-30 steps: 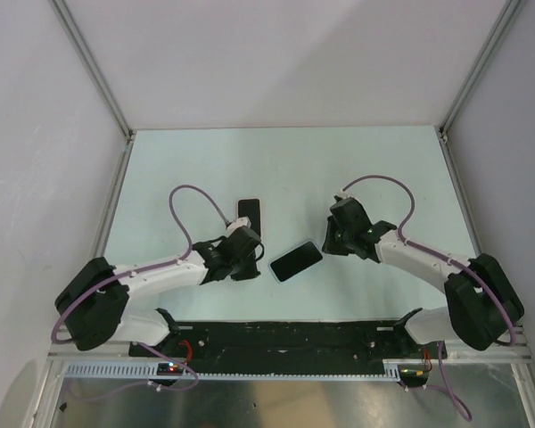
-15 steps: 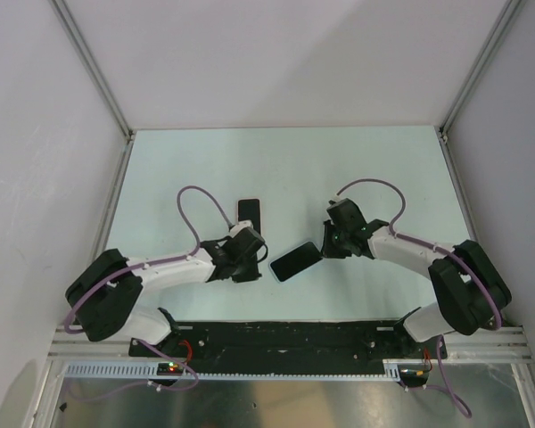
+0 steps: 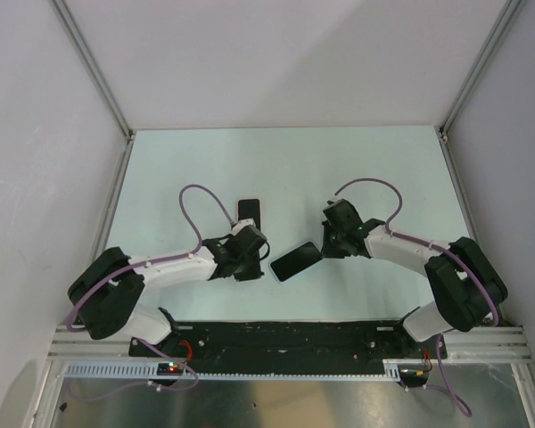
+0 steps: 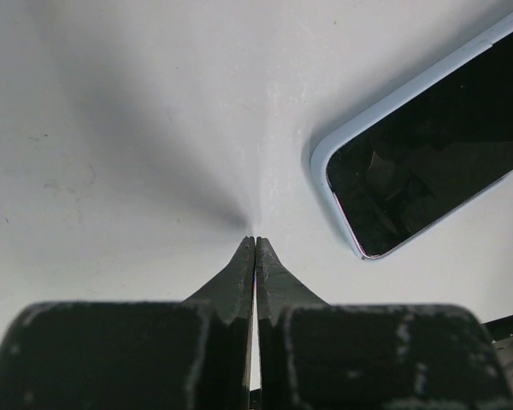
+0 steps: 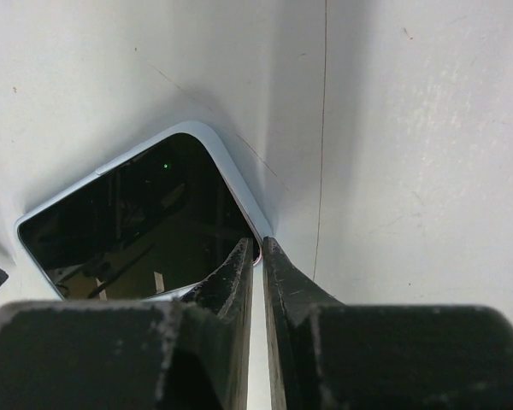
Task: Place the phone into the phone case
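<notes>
right wrist: phone (image 5: 145, 222) in phone case (image 5: 237, 181), rim at right claw (image 5: 258, 244) tips, nearly together; left claw (image 4: 255, 242) together.

- Table (image 3: 374, 160), far half: open surface, wide passage, bounded by 3 walls (image 3: 276, 62).
- Centre: phone (image 3: 296, 261) lying flat in phone case (image 4: 321, 158). Left gripper (image 4: 254, 243) is near its left end, right gripper (image 5: 258, 248) at its right corner. Both long edges are reachable.
- Dark slab (image 3: 249, 214): flat, low, just beyond the left wrist.
- 2 cables (image 3: 196, 192): looped above the wrists.
</notes>
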`<state>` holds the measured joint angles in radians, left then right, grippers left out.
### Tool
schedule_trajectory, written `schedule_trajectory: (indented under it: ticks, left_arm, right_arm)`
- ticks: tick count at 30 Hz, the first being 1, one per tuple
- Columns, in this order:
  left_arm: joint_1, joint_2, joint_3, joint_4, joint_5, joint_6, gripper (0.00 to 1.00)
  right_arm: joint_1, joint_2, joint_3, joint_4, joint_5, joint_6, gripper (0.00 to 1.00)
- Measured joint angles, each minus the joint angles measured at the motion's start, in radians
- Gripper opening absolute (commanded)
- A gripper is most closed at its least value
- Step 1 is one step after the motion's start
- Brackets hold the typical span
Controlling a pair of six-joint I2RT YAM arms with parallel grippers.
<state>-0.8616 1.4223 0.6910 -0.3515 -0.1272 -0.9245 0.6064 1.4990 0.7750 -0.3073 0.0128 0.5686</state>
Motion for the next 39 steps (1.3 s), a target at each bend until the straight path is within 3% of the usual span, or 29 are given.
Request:
schedule_trajectory:
  ticks: [15,39]
  left_arm:
    - [0.0,0.011,0.013,0.001,0.003,0.001,0.02]
    - [0.0,0.022,0.052,0.004,0.019,0.037,0.03]
  right_arm:
    - [0.068,0.023,0.017,-0.021,0.11,0.025,0.04]
    - [0.237,0.192,0.193,-0.122,0.39,0.114,0.06]
